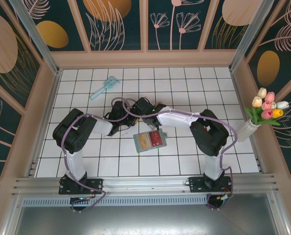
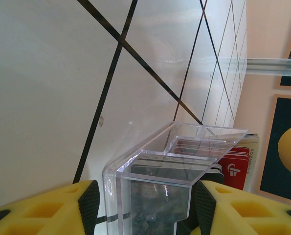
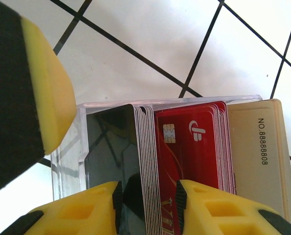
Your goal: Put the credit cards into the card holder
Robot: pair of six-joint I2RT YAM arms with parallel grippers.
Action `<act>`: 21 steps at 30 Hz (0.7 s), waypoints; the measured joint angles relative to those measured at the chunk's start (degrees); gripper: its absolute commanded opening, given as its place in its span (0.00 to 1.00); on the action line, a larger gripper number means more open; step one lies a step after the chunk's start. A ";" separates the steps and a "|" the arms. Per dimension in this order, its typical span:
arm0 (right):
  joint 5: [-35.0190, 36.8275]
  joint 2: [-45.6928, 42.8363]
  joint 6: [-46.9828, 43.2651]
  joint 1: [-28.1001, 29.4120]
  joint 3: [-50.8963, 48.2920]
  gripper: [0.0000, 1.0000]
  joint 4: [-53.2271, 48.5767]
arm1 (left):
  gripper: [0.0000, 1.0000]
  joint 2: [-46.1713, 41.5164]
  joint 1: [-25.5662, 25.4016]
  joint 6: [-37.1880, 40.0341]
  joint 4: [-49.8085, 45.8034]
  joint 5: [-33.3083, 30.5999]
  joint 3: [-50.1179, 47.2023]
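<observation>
You're working on a white tiled table [image 1: 116, 161] boxed in by wall panels painted with flowers. At your far left a teal slotted tool lies alone toward the back. Your left gripper [image 2: 145, 198] stands half wide astride a clear plastic box [image 2: 155, 171], with a black pad close beside each wall. Whether the pads press on it, you cannot tell. The box stands on the tiles mid-table and holds the credit cards [image 3: 184, 147] upright on edge: dark and whitish ones to the left, red ones beside them, a cream card at the right end. Your right gripper [image 3: 147, 196] sits over that row, jaws narrow, with some whitish-edged cards and a red one between the pads. Whether they are pinched, you cannot tell. The card holder [image 1: 138, 146] lies flat just on the near side of both grippers, with a red card [image 1: 158, 138] on it. Tulips [image 1: 267, 105] in a white vase [image 1: 245, 130] stand at your far right.
</observation>
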 measured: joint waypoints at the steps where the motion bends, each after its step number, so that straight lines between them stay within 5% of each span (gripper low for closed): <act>1: -0.04 0.00 -0.02 0.00 0.00 0.33 0.00 | 0.57 0.00 0.00 0.00 0.02 0.00 0.00; 21: -1.84 -3.04 0.31 -0.04 0.00 0.07 -0.11 | 0.58 -1.73 -0.22 1.53 -2.51 -2.01 -0.46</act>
